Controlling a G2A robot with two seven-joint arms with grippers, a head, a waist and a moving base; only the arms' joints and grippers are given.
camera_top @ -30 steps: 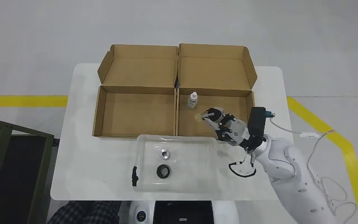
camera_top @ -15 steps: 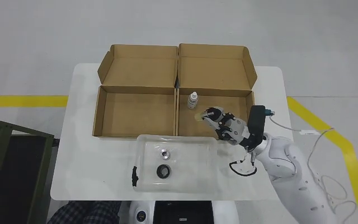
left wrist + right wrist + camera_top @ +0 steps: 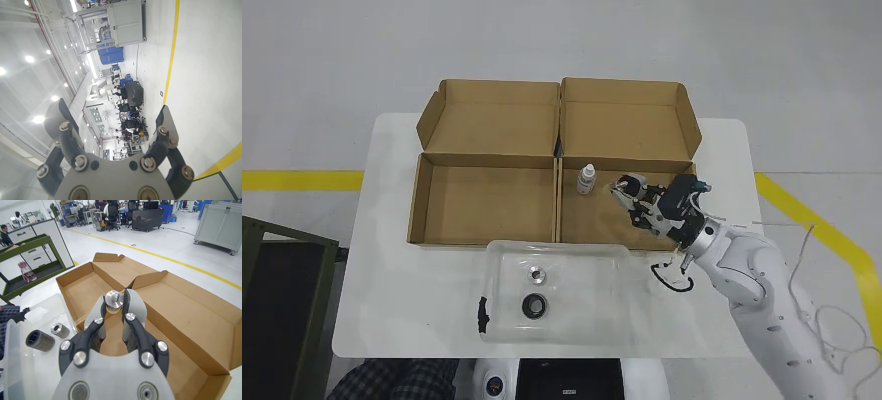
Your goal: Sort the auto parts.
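My right gripper (image 3: 628, 189) (image 3: 114, 302) hangs over the right cardboard box (image 3: 674, 225) (image 3: 189, 321), shut on a silver hex fitting (image 3: 113, 298) with a yellowish base. A small white bottle-shaped part (image 3: 586, 180) stands in that box near its left wall. The clear plastic tray (image 3: 602, 310) (image 3: 11, 351) in front of the boxes holds a silver bushing (image 3: 535, 274) (image 3: 59, 330) and a dark cylindrical sleeve (image 3: 534, 305) (image 3: 40, 340). My left gripper (image 3: 112, 106) is open with nothing between its fingers and faces the room, away from the table.
The left cardboard box (image 3: 487, 205) (image 3: 81, 289) stands open beside the right one, both lids folded back. A black loop of cable (image 3: 672, 280) hangs from my right wrist right of the tray. A small black object (image 3: 482, 315) sits at the tray's left edge.
My right gripper has carried the fitting a little farther back over the right box, and the wrist has turned.
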